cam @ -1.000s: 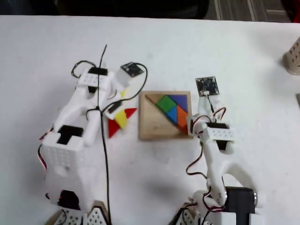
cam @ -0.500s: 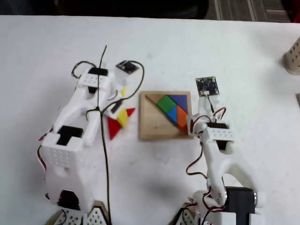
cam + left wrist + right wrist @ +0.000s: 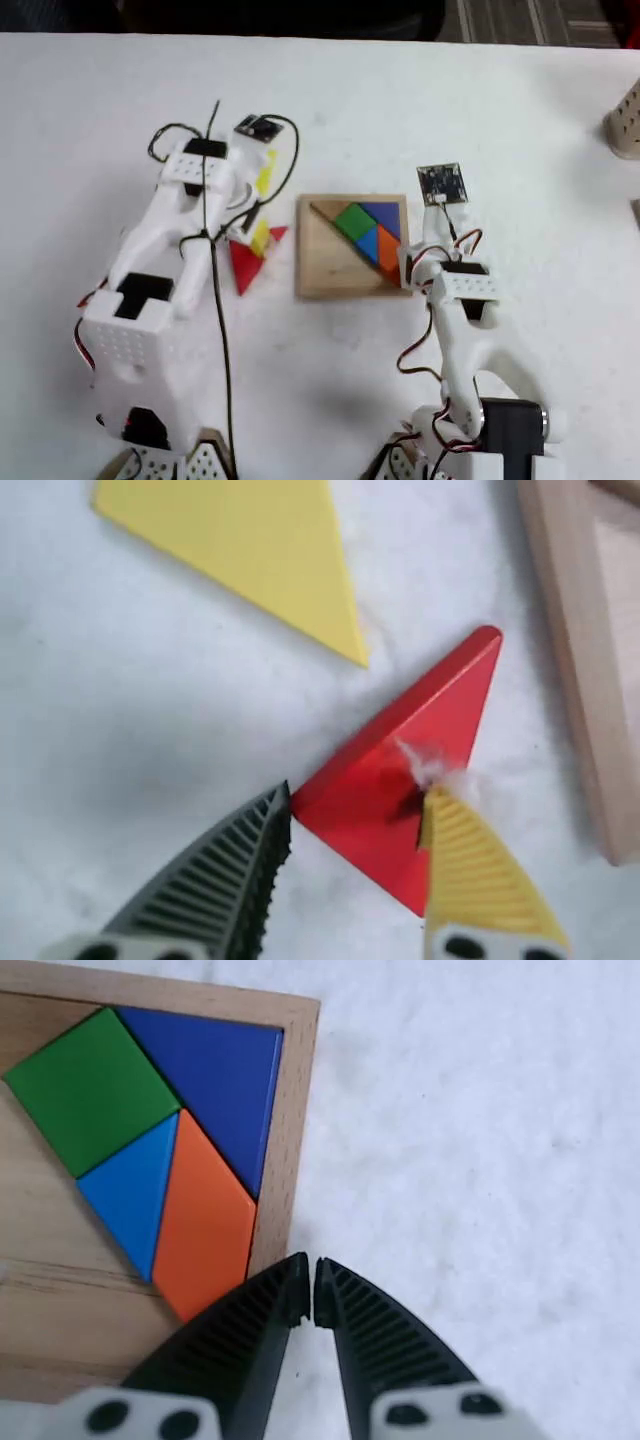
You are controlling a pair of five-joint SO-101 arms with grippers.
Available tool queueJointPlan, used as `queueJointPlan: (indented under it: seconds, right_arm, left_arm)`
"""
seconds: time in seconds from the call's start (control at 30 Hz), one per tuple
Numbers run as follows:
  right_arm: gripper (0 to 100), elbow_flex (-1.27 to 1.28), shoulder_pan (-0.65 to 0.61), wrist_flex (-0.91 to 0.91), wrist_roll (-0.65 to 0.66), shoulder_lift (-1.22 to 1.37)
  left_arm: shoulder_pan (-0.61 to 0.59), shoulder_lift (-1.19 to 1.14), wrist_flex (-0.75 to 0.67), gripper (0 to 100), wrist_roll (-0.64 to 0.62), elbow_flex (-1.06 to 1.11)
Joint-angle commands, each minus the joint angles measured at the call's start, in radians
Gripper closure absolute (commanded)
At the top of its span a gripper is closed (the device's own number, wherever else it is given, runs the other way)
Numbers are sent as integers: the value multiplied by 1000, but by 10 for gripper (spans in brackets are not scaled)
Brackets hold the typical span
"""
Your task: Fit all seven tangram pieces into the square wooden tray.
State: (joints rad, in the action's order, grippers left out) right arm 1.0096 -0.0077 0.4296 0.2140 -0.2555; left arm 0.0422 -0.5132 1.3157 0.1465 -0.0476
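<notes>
The square wooden tray (image 3: 325, 262) holds a green square (image 3: 351, 220), a dark blue triangle (image 3: 215, 1085), a light blue triangle and an orange parallelogram (image 3: 203, 1222) in its right half. Left of the tray lie a red triangle (image 3: 243, 270) and, farther back, a yellow triangle (image 3: 265, 172). My left gripper (image 3: 255, 240) is open low over the red triangle (image 3: 400, 750), its dark finger (image 3: 225, 875) at one corner and its yellow finger (image 3: 475, 875) over the piece. My right gripper (image 3: 311, 1292) is shut on nothing at the tray's right rim (image 3: 285, 1140).
The tray's rim (image 3: 575, 660) lies close beside the red triangle. A black cable (image 3: 215, 250) runs along the left arm. A beige object (image 3: 625, 122) stands at the table's right edge. Bare white table stretches beyond and to the right of the tray.
The left arm's wrist has swung toward the far edge, and more of the yellow triangle shows beside it. The right arm and the pieces in the tray have not moved.
</notes>
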Motion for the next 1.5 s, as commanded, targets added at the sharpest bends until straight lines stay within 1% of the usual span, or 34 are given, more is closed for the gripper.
queueJointPlan:
  seconds: [0.0, 0.3, 0.4, 0.57, 0.67, 0.83, 0.9, 1.17, 1.33, 1.47]
  right_arm:
    - [981, -11, -4, -27, 11, -5]
    - [981, -11, -4, -27, 11, -5]
    - [981, -11, -4, -27, 11, -5]
    - [981, -11, -4, -27, 11, -5]
    - [981, -12, -4, -27, 11, -5]
    - [981, -12, -4, -27, 11, -7]
    - [981, -12, -4, -27, 11, -7]
    - [981, -12, -2, -27, 11, -8]
    - [981, -12, -2, -27, 12, -8]
    - [981, -12, -2, -27, 12, -10]
  left_arm:
    - [33, -21, 26, 808, -17, 23]
    - [143, -10, 118, 808, -18, 15]
    - [168, -5, 124, 809, -54, 15]
    - [173, 90, 137, 807, -71, 23]
    - [206, 137, 169, 805, -72, 29]
    - [315, 179, 153, 807, -77, 112]
    - [340, 199, 149, 806, -112, 127]
    - [351, 312, 137, 805, -187, 138]
    - [371, 320, 132, 805, -207, 138]
    - [403, 320, 100, 807, -209, 138]
